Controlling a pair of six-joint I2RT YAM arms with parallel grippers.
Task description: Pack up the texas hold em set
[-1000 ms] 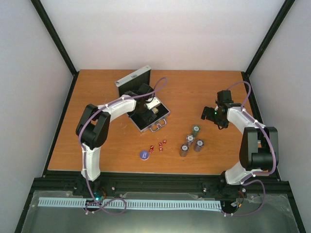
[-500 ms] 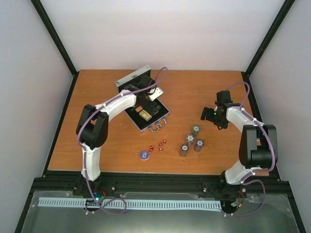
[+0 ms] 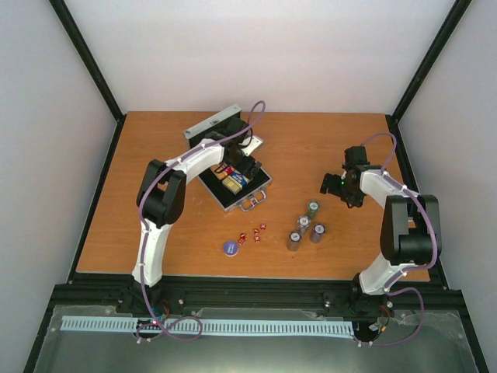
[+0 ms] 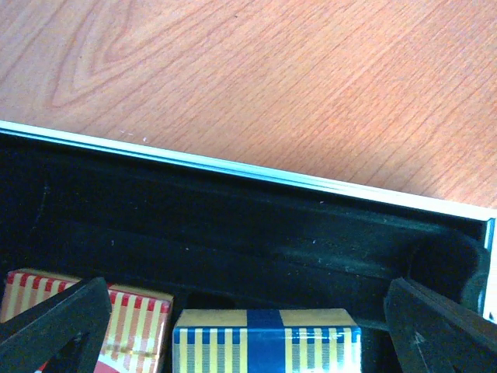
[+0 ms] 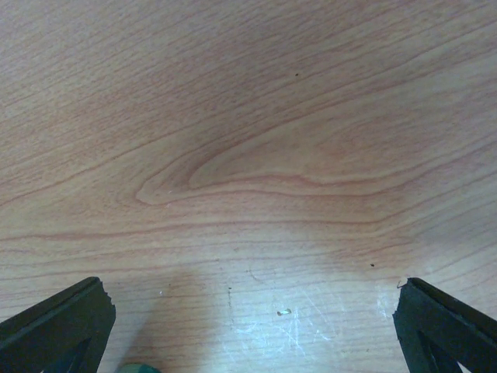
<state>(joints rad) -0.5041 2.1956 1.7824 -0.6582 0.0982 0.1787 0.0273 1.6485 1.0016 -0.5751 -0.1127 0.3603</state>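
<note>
Nearest the arms, at about 6 o'clock from the table's middle, lies the blue disc. The red dice are scattered just beside it, toward 1 o'clock. Three grey chip stacks and a green one stand close together at 4 o'clock, well apart from the case.

The right gripper hangs at 2 o'clock, beyond the chips. Its wrist view shows both fingers spread wide with only bare wood between them.

The case sits open at 11 o'clock, with its handle toward the dice and its lid raised at the far side. The red box and the blue-yellow box lie side by side in the black lining, with a narrow dark gap between them.

The left gripper hovers over the case's far right part. Its fingers are wide apart and hold nothing, with the blue-yellow box in the gap between them. The silver rim runs just beyond.
</note>
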